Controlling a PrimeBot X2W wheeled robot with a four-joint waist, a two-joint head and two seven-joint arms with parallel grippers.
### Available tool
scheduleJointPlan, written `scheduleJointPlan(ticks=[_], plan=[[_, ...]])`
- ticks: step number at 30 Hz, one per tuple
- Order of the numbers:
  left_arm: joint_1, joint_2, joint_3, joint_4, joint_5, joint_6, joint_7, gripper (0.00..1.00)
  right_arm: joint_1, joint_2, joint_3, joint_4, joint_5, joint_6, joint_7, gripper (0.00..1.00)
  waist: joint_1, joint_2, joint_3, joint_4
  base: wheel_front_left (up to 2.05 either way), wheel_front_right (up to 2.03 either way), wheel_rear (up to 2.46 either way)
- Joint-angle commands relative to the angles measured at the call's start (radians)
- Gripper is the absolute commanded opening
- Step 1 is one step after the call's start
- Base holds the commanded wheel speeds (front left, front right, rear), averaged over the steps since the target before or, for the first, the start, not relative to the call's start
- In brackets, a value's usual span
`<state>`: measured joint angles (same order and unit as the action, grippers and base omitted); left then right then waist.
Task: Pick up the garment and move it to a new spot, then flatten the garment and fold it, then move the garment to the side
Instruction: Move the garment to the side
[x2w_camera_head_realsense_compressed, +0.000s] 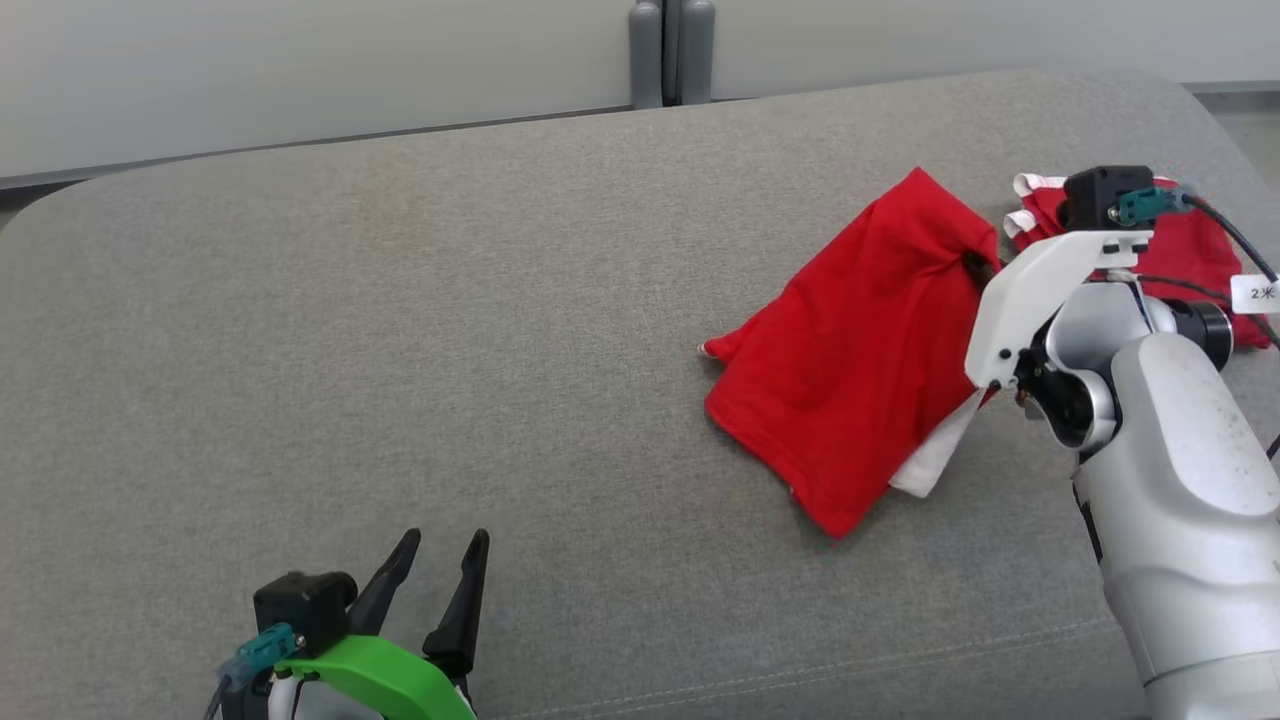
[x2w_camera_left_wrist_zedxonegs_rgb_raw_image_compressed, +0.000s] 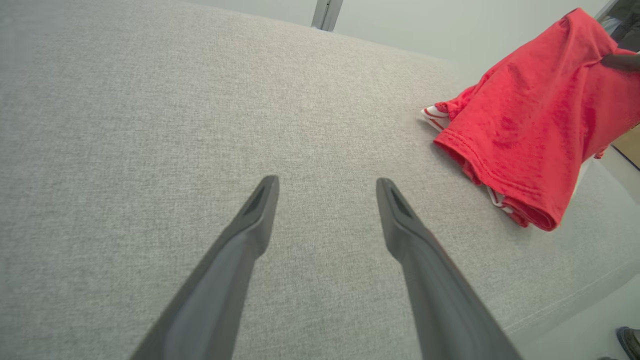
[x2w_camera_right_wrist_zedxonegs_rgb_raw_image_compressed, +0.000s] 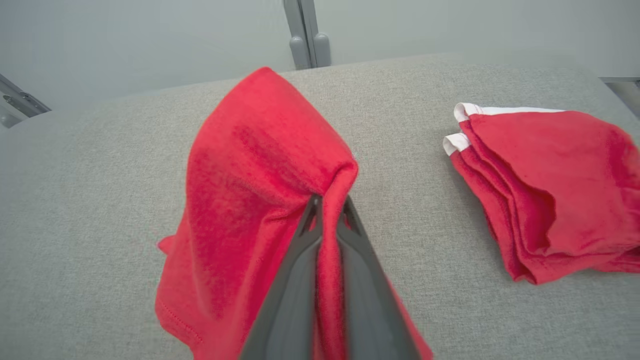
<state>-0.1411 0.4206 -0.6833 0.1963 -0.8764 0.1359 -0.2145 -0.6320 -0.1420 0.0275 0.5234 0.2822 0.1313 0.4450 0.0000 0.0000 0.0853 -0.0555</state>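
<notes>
Pinches a raised fold of the garment (x2w_camera_head_realsense_compressed: 850, 360) with the right gripper (x2w_camera_right_wrist_zedxonegs_rgb_raw_image_compressed: 327, 202), fingers clamped on the cloth. Drapes the rest on the right side of the cushion (x2w_camera_head_realsense_compressed: 400, 350), near a folded red pile (x2w_camera_right_wrist_zedxonegs_rgb_raw_image_compressed: 550, 190). Holds the left gripper (x2w_camera_head_realsense_compressed: 445, 540) at the front-left, fingers apart, over bare fabric.
</notes>
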Motion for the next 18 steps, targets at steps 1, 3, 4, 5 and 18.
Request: scheduleJointPlan(ticks=[1, 3, 4, 5, 18], plan=[[-0.021, -0.005, 0.002, 0.003, 0.003, -0.002, -0.008, 1.0, -0.025, -0.004, -0.005, 0.015, -0.008, -0.001, -0.013, 0.0, 0.0, 0.0, 0.012, -0.029, 0.0, 0.0, 0.0], [-0.021, -0.009, 0.003, 0.009, 0.003, -0.006, -0.011, 1.0, -0.063, 0.0, -0.004, 0.043, -0.02, -0.001, -0.027, 0.0, 0.0, 0.0, 0.018, -0.047, 0.0, 0.0, 0.0], [-0.021, -0.01, 0.0, 0.012, 0.007, -0.008, -0.013, 1.0, -0.084, 0.003, -0.006, 0.056, -0.024, -0.001, -0.036, 0.0, 0.0, 0.0, 0.023, -0.057, 0.0, 0.0, 0.0], [-0.024, -0.011, -0.005, 0.014, 0.015, -0.008, -0.014, 1.0, -0.102, 0.002, -0.008, 0.069, -0.029, -0.001, -0.045, 0.0, 0.0, 0.0, 0.029, -0.066, 0.0, 0.0, 0.0], [-0.094, -0.042, -0.038, 0.044, 0.06, -0.026, -0.02, 1.0, -0.284, -0.026, -0.047, 0.243, -0.09, -0.001, -0.2, 0.0, 0.0, 0.0, 0.083, -0.155, 0.0, 0.0, 0.0]])
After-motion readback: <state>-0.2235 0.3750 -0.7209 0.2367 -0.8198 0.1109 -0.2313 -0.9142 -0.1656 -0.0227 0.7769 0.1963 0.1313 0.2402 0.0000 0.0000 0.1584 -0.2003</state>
